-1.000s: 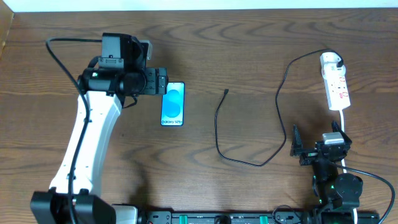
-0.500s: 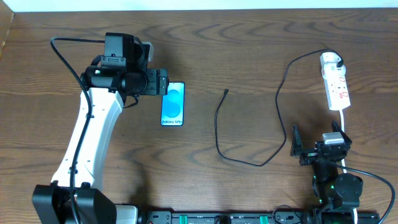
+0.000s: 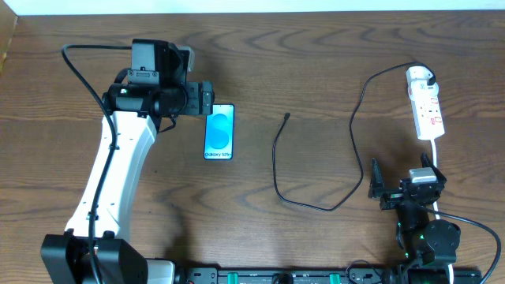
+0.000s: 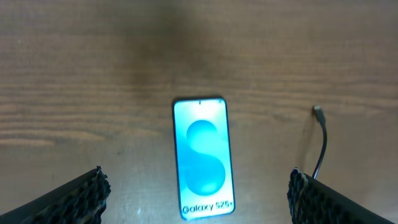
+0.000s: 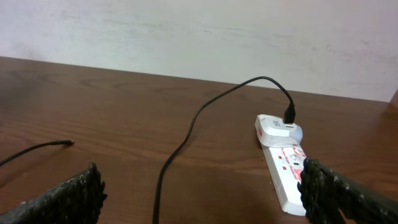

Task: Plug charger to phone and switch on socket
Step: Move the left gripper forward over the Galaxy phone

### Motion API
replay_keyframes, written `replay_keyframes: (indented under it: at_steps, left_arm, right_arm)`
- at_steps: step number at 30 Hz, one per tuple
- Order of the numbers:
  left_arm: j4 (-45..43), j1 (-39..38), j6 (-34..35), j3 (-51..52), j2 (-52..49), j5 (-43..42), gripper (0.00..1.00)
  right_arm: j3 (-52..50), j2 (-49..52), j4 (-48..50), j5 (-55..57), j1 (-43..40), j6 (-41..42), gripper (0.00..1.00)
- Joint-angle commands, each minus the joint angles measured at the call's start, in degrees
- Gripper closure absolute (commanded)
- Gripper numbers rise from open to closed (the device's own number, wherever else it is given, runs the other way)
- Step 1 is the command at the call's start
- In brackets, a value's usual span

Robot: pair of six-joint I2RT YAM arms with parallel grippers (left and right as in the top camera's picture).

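Observation:
The phone (image 3: 219,132) lies flat on the table, screen lit blue, "Galaxy" text at its near end; it also shows in the left wrist view (image 4: 201,158). My left gripper (image 3: 207,101) is open, hovering well above and left of the phone's far end; in its wrist view the fingers (image 4: 198,199) flank the phone. The charger cable (image 3: 278,170) loops across the middle; its connector tip (image 3: 287,117) (image 4: 318,111) lies free, right of the phone. Its white plug (image 3: 419,76) sits in the socket strip (image 3: 427,112) (image 5: 286,168). My right gripper (image 3: 402,192) is open, near the front edge, below the strip.
The strip's white cord (image 3: 437,158) runs down past the right gripper. A white wall (image 5: 199,37) backs the table's far edge. The wooden table (image 3: 316,63) holds nothing else.
The left gripper has shifted slightly up and right toward the phone's far end. The right arm, the cable and the phone have not moved.

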State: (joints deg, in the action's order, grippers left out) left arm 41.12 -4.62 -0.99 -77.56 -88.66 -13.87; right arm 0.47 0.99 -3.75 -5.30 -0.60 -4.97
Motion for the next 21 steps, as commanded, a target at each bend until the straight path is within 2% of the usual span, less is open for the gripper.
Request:
replay_keyframes:
  at_steps: [1,9,14,21]
  left_arm:
    - [-0.76,-0.59,1.73,-1.62,-0.02,-0.22,0.07]
    - [3.8,-3.54,4.2,-8.79,-0.11,8.61,0.07]
    - [8.61,-3.82,7.26,-12.28,-1.27,9.05,0.07]
    - [12.9,-5.2,9.84,-16.48,-8.09,9.88,0.06]
  right_arm:
    - [-0.15,-0.24,-0.13,0.26,0.17,0.63,0.01]
    - [-0.15,-0.24,-0.13,0.26,0.17,0.63,0.01]
    - [-0.15,-0.24,-0.13,0.26,0.17,0.63,0.01]
    - [-0.15,-0.24,-0.13,0.26,0.17,0.63,0.01]
